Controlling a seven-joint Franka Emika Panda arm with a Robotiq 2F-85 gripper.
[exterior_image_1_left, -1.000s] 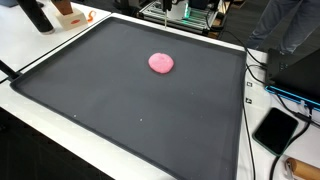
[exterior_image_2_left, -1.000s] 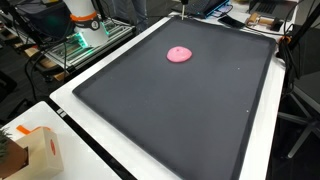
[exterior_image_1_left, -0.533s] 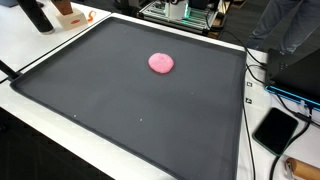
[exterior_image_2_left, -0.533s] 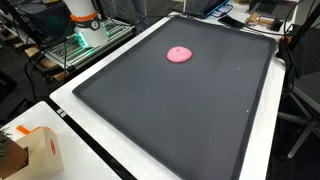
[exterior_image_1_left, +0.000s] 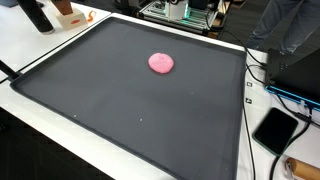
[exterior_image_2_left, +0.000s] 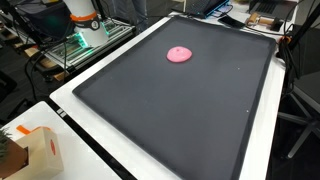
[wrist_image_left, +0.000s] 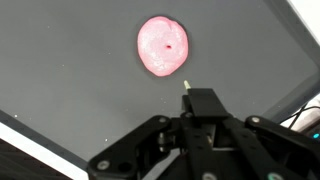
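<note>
pink blob (exterior_image_1_left: 161, 63) lies flat on the black mat (exterior_image_1_left: 110, 110), in the far half, well apart from every edge in both exterior views. nothing touches it, nothing is near it. the mat covers most of the white worktop (exterior_image_2_left: 68, 97).

wrist view: gripper (wrist_image_left: 198, 108) hangs above the mat with the blob just ahead of it, not touching. only the gripper body and a thin probe-like tip show at the bottom of that view. the jaws are closed on something. a thin pale stick is held. the gripper doesn't show in either exterior view.

blob: round low dome, slightly lumpy outline, small dark speck near the middle. looks like putty or soft dough, can't confirm the material. judgement: light and soft, will deform under squeeze, maybe tacky on the mat. not fragile, not slippery. the low profile leaves little side wall to catch.

where to hold, my read: straddle it across the middle with jaws wide, come straight down to mat level, pinch the widest part gently. too much force would squash it thin. an edge pinch would likely just peel up a flap.

around: phone (exterior_image_1_left: 276, 128) and cables (exterior_image_1_left: 256, 72) off the mat on one side, cardboard box (exterior_image_2_left: 35, 150) at a worktop corner. all well apart from the blob.
</note>
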